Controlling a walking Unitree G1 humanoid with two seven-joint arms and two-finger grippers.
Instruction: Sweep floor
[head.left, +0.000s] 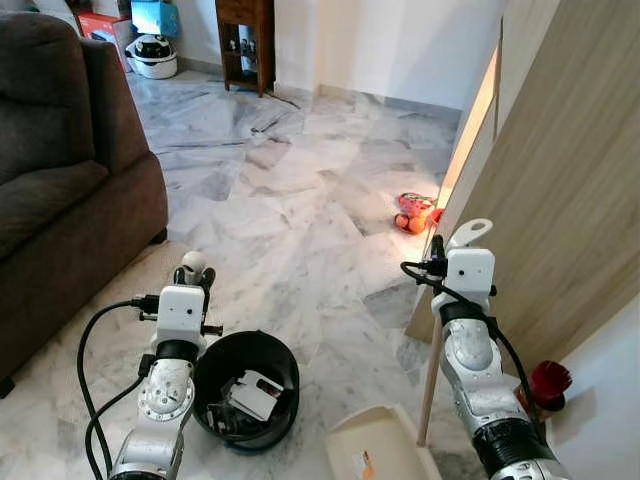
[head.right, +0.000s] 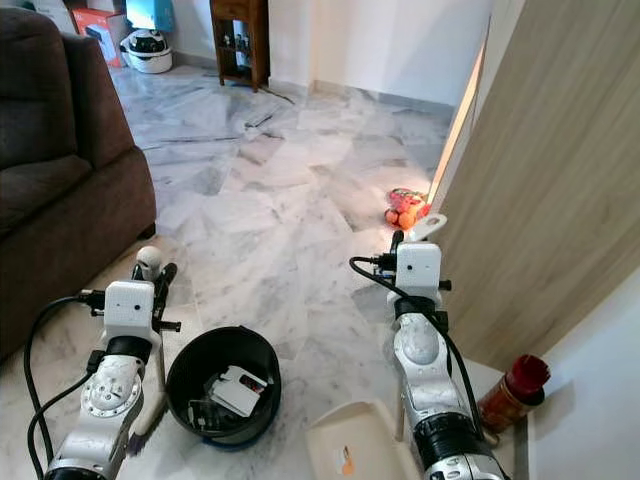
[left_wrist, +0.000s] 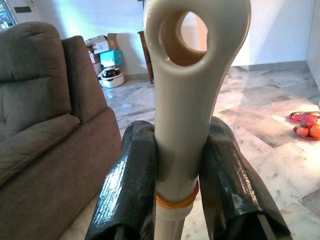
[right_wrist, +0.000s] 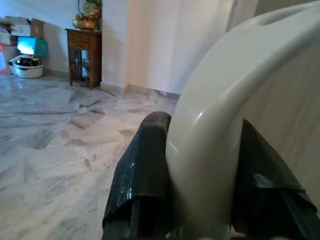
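Note:
My left gripper (left_wrist: 179, 186) is shut on the cream broom handle (left_wrist: 192, 75), just below its hanging hole; the handle's tip (head.left: 193, 262) stands upright over my left arm. The right gripper (right_wrist: 200, 175) is shut on the looped cream dustpan handle (right_wrist: 225, 110), whose top (head.left: 471, 232) rises beside the wooden door. From there its stick (head.left: 432, 380) runs down to the cream dustpan (head.left: 380, 445) on the marble floor. Between my arms stands a black bin (head.left: 286, 362) holding scraps of paper and rubbish.
A brown sofa (head.left: 60, 180) fills the left side. The wooden door panel (head.left: 560, 190) is close on my right, with a red-topped container (head.left: 548, 384) at its foot. Orange-red fruits (head.left: 414, 213) lie by the door edge. A wooden cabinet (head.left: 245, 40) and boxes stand far back.

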